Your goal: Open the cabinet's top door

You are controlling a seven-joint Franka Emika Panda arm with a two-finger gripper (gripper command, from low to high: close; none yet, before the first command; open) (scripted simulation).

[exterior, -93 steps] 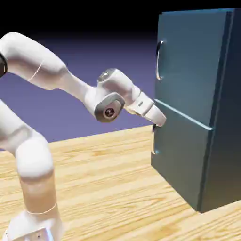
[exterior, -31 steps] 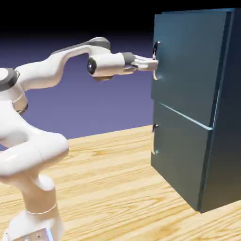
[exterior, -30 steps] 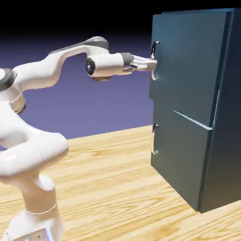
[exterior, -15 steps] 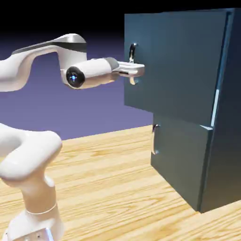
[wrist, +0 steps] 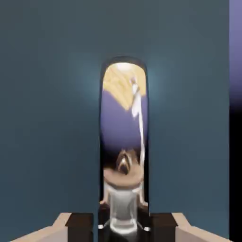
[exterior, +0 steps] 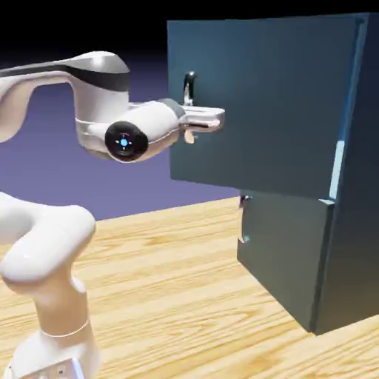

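The dark teal cabinet (exterior: 351,185) stands at the exterior view's right. Its top door (exterior: 266,104) is swung out, with its free edge toward the exterior view's left. The silver bar handle (exterior: 189,83) stands upright near that edge. My gripper (exterior: 210,118) is shut on the handle, with the hand level and the white arm behind it. In the hand view the door's teal panel (wrist: 52,118) fills the picture. The shiny handle (wrist: 124,142) runs up the middle, and my dark fingertips (wrist: 81,224) flank its lower end.
The shorter lower door (exterior: 285,252) is closed, its small handle (exterior: 243,220) at its left edge. The cabinet rests on a wooden table (exterior: 170,296). My arm's base (exterior: 52,348) rises at the lower left.
The top door has swung further open toward the exterior view's left. My hand has pulled back with it, still shut on the handle.
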